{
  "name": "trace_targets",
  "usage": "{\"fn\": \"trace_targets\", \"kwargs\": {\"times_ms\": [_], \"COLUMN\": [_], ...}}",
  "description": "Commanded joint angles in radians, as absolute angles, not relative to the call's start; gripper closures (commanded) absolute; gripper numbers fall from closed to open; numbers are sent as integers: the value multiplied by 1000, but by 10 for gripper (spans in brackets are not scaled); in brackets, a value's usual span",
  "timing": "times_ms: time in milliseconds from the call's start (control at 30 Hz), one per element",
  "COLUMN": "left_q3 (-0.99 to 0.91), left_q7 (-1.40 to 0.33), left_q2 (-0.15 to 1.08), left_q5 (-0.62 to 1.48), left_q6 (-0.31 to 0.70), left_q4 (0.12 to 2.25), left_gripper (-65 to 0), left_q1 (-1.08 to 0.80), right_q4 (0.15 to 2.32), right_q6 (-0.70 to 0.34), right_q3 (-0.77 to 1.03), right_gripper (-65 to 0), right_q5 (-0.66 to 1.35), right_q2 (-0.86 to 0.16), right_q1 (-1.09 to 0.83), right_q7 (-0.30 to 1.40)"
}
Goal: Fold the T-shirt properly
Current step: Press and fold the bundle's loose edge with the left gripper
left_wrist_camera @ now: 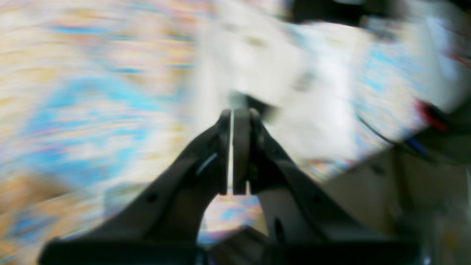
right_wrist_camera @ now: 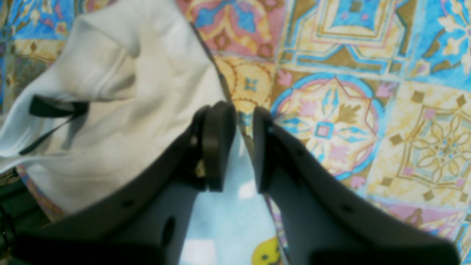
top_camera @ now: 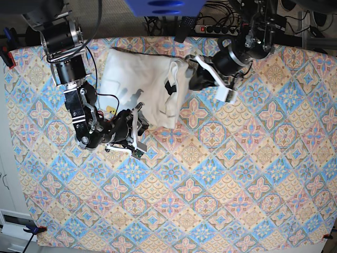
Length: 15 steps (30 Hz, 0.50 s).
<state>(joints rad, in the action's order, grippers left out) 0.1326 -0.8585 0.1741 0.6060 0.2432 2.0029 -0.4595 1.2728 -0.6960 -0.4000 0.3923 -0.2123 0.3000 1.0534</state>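
The white T-shirt (top_camera: 137,79) lies crumpled at the back of the table, its right part folded over with the black neck tag (top_camera: 169,87) showing. My right gripper (top_camera: 139,117) sits at the shirt's near edge. In the right wrist view it (right_wrist_camera: 241,110) is narrowly open over the shirt's edge, with white cloth (right_wrist_camera: 147,92), the tag (right_wrist_camera: 55,106) and pale blue and yellow print around it. My left gripper (top_camera: 190,79) is at the shirt's right edge. In the blurred left wrist view it (left_wrist_camera: 235,112) is shut, with white cloth (left_wrist_camera: 265,66) just beyond it. Whether it pinches cloth is unclear.
The patterned blue-orange tablecloth (top_camera: 237,174) covers the whole table. A power strip and cables (top_camera: 210,29) and a blue object (top_camera: 163,6) lie past the back edge. The right arm's base (top_camera: 66,58) stands at the back left, the left arm's (top_camera: 258,37) at the back right.
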Motion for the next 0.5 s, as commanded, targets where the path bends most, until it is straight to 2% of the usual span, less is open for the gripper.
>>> {"fn": "trace_targets", "kwargs": {"times_ms": [0,167,333,467], "left_q3": [163,306,318,314], "left_q7": [-842,-837,-837,-834], "left_q2": [174,166,153,151], "left_q5": [618,607,536,456], "left_q6": [246,240,185,177], "left_q4": [2022,1992,1857,1767], "left_gripper": [0,0,0,0], "left_q1": [-453,-429,-361,-320], "right_q4": [1288,1290,1288,1291], "right_q6": [-698,-698,-698,-698], "right_q3": [-390,-321,-303,-303], "right_gripper": [-122,-122,-122,-122], "right_q5": [403,403,403,403], "right_q2": [-216,-217,-219,-228], "right_q1": [334,334,334,331], "right_q7": [1030,1036,1038,1038]}}
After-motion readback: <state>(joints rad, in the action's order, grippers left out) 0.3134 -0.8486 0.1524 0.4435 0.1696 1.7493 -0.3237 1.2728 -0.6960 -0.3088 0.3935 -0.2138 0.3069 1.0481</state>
